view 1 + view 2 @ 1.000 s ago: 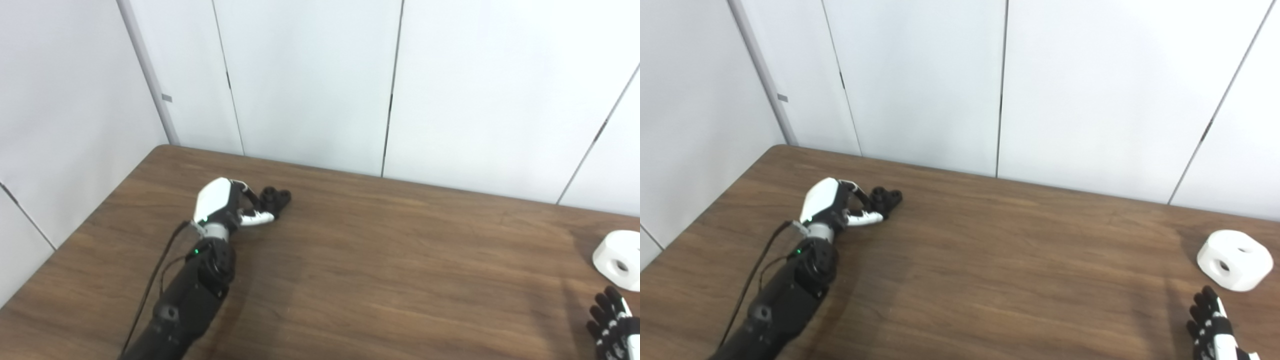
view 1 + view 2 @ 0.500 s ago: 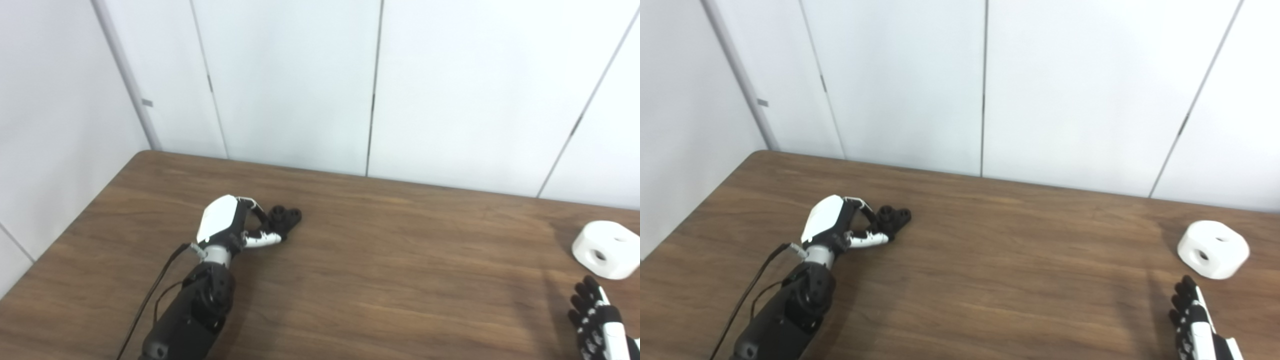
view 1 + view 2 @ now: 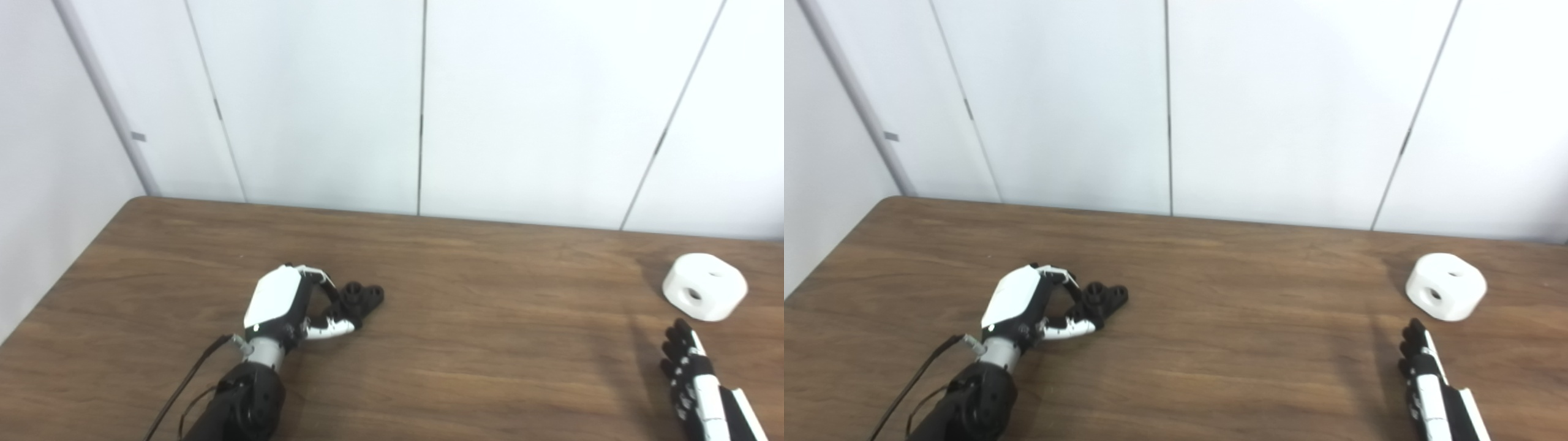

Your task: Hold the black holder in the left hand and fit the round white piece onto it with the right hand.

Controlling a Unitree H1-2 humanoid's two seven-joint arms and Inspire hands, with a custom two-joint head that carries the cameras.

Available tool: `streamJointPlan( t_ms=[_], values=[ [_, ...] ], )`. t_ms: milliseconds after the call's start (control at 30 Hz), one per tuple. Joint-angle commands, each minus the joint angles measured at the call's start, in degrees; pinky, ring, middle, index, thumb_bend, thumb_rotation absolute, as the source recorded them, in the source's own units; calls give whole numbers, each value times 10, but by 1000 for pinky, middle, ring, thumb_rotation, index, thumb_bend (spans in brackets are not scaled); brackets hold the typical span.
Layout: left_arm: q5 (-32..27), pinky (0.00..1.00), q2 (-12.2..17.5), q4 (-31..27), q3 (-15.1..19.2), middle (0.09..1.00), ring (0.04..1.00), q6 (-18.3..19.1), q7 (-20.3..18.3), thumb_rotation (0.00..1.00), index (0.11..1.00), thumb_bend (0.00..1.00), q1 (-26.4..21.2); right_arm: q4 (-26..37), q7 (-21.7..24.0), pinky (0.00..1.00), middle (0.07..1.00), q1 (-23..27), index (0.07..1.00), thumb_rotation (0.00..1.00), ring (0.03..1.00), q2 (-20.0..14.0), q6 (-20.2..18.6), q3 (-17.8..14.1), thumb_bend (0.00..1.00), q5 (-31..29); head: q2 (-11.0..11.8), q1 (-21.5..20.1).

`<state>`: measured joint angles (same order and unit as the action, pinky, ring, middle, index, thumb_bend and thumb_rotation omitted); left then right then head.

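Observation:
The black holder is a small lobed piece with holes, held in my left hand, left of centre. My left hand reaches it from the left, with fingers and thumb curled around its near end. The round white piece, with a hole in its side and one on top, sits on the brown table at the far right. My right hand lies just in front of it at the lower right, fingers straight and apart, holding nothing and not touching the piece.
White wall panels stand right behind the table's far edge. The table's left edge runs diagonally close to my left arm. A thin black cable hangs beside the left forearm.
The camera has turned, so the panels and the white piece shifted left in the picture, while my left hand and the holder moved right and down. Both hands keep the same place relative to the holder and the white piece.

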<state>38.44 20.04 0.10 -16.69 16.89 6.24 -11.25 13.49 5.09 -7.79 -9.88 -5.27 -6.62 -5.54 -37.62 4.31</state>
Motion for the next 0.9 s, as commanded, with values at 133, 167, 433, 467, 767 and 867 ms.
streamJointPlan(
  t_ms=[133,167,433,467,767,867],
  values=[
    [15,980,-11,-43,-16,772,884,-16,-35,45,484,521,14,17,-8,1000,1000,8,1000,1000,1000,8,-13,12,564,12,-12,-20],
    [18,975,-13,-49,-19,770,881,-18,-39,46,484,521,17,19,-10,1000,1000,9,1000,1000,1000,9,-14,13,566,12,-15,-25],
    [47,960,-22,-91,-48,772,884,-35,-63,46,484,521,49,36,-24,1000,1000,13,1000,1000,1000,16,-37,27,610,37,-32,-54],
    [48,963,-25,-95,-51,772,883,-37,-65,46,484,521,54,38,-26,1000,1000,14,1000,1000,1000,16,-39,28,603,39,-34,-56],
    [56,956,-31,-117,-62,770,876,-68,-78,45,485,521,82,62,-29,1000,1000,14,1000,1000,1000,18,-67,32,618,42,-51,-70],
    [67,942,-35,-117,-72,764,866,-80,-73,45,485,521,92,67,-30,1000,1000,14,1000,1000,1000,18,-74,32,629,44,-54,-72]
  ],
)
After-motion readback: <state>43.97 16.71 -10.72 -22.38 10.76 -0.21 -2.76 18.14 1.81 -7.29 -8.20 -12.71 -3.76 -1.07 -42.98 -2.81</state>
